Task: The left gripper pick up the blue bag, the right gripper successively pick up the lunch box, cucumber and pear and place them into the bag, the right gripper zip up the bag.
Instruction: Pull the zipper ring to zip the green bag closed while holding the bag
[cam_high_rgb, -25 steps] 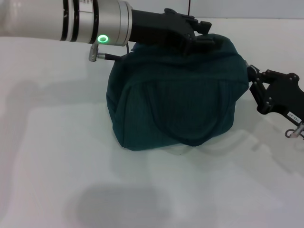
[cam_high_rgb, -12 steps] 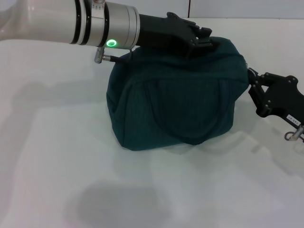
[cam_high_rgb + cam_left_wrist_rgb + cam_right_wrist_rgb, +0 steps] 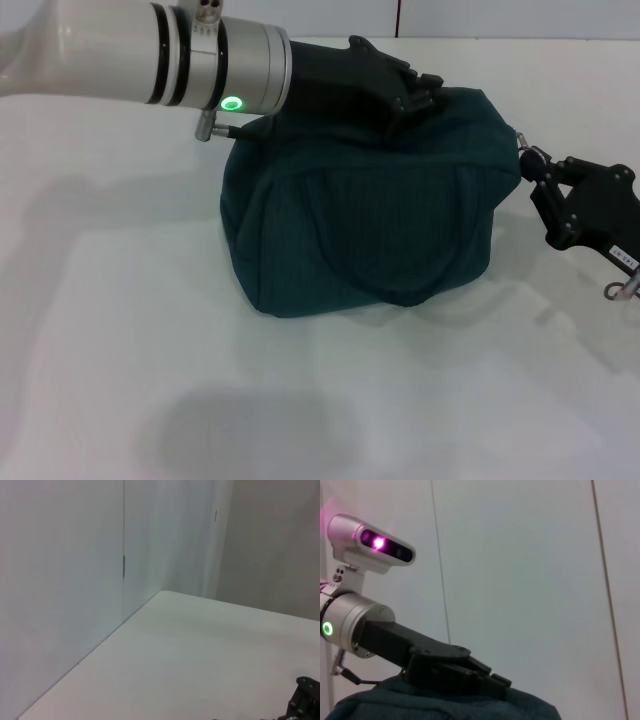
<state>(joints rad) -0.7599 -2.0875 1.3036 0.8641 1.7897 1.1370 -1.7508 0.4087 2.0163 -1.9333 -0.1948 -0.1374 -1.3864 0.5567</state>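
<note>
The blue bag [image 3: 370,220] stands bulging on the white table, its top closed. My left gripper [image 3: 418,92] reaches in from the left and is shut on the fabric at the bag's top. It also shows in the right wrist view [image 3: 492,680], lying along the bag's top [image 3: 420,705]. My right gripper [image 3: 527,157] is at the bag's right end, level with the zipper, with its fingertips together on the zipper pull there. The lunch box, cucumber and pear are out of view.
The white table [image 3: 150,380] runs wide in front and to the left of the bag. A pale wall meets the table's far edge [image 3: 125,620]. The robot's left wrist camera [image 3: 370,542] shows in the right wrist view.
My left arm has come down a little at the bag's top. My right gripper has stayed at the bag's end. The bag has stayed in place.
</note>
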